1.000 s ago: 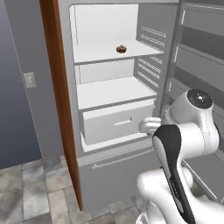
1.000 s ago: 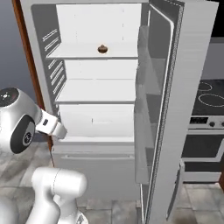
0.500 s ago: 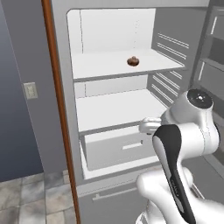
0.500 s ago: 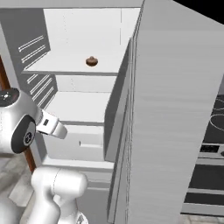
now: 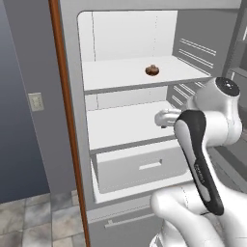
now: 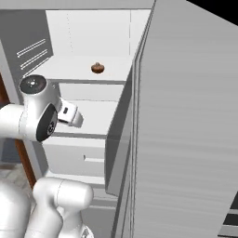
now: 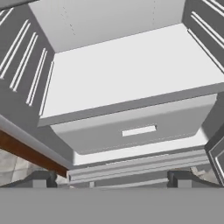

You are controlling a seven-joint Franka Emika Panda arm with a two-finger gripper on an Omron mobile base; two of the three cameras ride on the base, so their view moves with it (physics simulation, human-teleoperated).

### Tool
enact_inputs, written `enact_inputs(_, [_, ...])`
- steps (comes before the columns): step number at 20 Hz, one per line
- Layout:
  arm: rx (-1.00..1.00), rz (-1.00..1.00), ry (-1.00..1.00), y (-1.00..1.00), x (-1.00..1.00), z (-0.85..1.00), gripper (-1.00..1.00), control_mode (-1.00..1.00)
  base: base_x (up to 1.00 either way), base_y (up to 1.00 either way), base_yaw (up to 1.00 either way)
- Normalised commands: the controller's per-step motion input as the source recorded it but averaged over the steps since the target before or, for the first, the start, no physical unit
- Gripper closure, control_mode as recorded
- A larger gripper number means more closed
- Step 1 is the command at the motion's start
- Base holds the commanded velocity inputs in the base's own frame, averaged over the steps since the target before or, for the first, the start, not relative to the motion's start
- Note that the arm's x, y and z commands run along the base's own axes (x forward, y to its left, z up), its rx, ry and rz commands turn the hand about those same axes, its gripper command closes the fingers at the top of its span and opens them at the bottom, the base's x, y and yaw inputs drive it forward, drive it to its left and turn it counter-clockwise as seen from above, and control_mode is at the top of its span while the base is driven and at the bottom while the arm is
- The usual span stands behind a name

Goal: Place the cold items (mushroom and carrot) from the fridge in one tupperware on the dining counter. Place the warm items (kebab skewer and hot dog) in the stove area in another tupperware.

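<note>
While the mushroom [image 5: 152, 70] sits on the fridge [image 5: 125, 77] shelf, the gripper [image 7: 109, 181] (empty) gapes wide.

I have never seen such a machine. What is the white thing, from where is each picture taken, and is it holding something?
The white thing is a robot arm on a driving base, facing an open fridge. Two pictures come from cameras on the base, behind the arm to its left and right. The third comes from a camera on the hand, looking along the gripper at the middle shelf and the white drawer below it. A small brown mushroom sits on the upper shelf. The gripper is open and holds nothing. The fridge door stands open at the right.
</note>
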Motion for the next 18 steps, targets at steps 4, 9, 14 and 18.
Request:
enact_inputs(4, [0.0, 0.03, -0.01, -0.02, 0.54, 0.8, -1.0, -1.0, 0.0, 0.0, 0.0])
enact_inputs(9, [-0.03, 0.0, 0.0, 0.0, 0.5, 0.63, -1.0, -1.0, 0.0, 0.0, 0.0])
enact_inputs(14, [-0.05, 0.0, -0.11, -0.18, 0.53, 0.11, -1.0, -1.0, 0.0, 0.0, 0.0])
enact_inputs(18, [-0.06, 0.0, -0.05, -0.18, 0.66, 0.01, -1.0, -1.0, 0.0, 0.0, 0.0])
